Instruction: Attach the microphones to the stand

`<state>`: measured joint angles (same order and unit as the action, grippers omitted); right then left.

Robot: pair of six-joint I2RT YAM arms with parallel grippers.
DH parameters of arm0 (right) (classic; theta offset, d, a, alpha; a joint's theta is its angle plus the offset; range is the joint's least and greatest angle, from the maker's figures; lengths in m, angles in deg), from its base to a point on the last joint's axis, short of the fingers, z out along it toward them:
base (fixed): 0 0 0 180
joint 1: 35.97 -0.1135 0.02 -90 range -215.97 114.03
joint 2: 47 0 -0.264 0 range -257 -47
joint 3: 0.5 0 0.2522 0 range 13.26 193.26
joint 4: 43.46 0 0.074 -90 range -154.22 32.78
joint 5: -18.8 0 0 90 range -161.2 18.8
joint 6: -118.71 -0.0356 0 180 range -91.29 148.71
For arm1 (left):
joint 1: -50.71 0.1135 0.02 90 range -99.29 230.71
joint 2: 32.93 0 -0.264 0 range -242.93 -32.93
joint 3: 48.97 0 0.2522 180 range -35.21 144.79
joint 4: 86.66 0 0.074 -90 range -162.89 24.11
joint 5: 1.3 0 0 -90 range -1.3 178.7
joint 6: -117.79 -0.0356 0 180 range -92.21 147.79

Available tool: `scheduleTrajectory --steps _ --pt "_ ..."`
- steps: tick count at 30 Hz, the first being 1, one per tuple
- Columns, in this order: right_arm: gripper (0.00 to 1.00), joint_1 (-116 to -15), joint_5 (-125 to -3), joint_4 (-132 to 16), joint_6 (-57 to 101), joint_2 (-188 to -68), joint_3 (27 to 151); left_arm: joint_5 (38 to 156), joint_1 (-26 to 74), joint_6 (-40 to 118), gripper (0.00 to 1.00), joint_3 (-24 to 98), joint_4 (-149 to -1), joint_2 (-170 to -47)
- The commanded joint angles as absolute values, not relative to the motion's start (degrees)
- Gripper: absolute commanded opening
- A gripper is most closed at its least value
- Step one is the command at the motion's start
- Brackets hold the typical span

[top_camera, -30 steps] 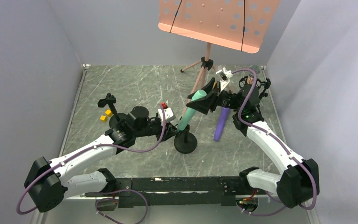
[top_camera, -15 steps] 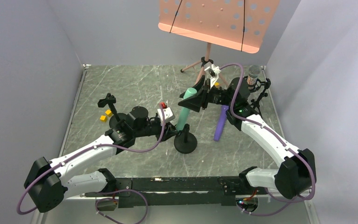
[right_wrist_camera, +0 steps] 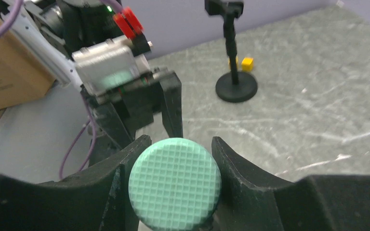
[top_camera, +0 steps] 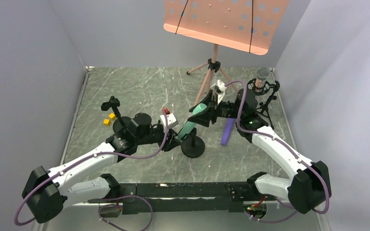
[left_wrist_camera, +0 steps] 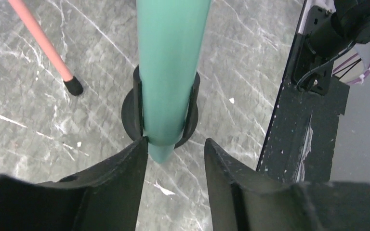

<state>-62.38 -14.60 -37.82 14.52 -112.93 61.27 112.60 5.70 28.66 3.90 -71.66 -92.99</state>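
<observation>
Since the earlier frame the right gripper has lowered the mint green microphone into the clip of the stand set back from the middle of the near edge, jaws clamped on its head. The left gripper, jaws spread and holding nothing, flanks its lower end. A slanted push may tip the stand; room lies toward the left edge, but the purple microphone crowds the right.

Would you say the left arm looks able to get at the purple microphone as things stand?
Probably not directly: the green microphone, its stand and the right fingers lie between the left fingers and the purple microphone.
</observation>
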Motion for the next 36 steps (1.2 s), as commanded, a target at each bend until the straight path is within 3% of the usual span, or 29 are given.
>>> scheduleTrajectory --steps 1,6,10,17,27,31,36 --pt "0.08 -62.84 -14.42 -44.21 20.09 -115.67 58.80 112.54 5.10 30.73 0.53 3.17 -73.12 -88.38" --pt "0.09 -63.61 -14.81 -43.34 20.22 -117.54 58.30 109.61 5.24 31.37 0.61 0.83 -70.74 -83.17" --pt "0.09 -64.97 -15.33 -44.23 21.47 -118.77 58.49 107.01 5.28 31.90 0.74 -2.47 -70.94 -78.68" --pt "0.09 -66.18 -15.56 -44.44 21.08 -122.12 58.53 104.49 5.30 31.78 0.87 -4.83 -70.83 -76.14" --pt "0.10 -66.48 -15.47 -47.38 23.58 -123.56 59.88 102.25 5.34 29.87 0.97 -4.63 -76.36 -78.09" --pt "0.22 -66.47 -14.62 -48.26 24.41 -120.46 60.20 103.85 5.29 28.91 0.98 -2.69 -77.51 -81.58" --pt "0.48 -65.94 -12.65 -48.46 24.23 -118.18 61.16 106.67 5.27 28.50 0.99 -0.47 -79.11 -85.94"
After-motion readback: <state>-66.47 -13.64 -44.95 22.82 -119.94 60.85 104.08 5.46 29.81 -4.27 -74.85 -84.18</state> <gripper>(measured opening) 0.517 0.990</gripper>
